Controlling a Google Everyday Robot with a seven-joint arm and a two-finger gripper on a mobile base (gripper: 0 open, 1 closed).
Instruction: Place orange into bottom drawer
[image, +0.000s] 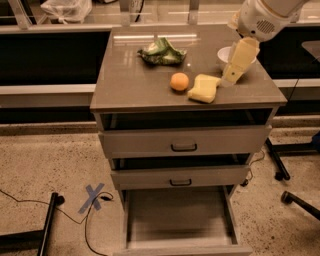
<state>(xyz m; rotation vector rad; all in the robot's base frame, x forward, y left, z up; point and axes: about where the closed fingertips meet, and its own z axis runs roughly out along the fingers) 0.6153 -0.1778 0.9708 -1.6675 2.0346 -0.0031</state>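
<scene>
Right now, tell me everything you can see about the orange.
The orange is small, round and smooth-skinned. It sits on the grey cabinet top near the front edge, just left of the pale yellow sponge; whether they touch is unclear. A crumpled green bag lies behind it. The gripper hangs beyond the sponge, apart from the orange. The bottom drawer stands open below.

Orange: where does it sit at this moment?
In the camera view the orange sits on the cabinet top, just left of the yellow sponge and in front of the green bag; the pincer hangs right of the sponge.
</scene>
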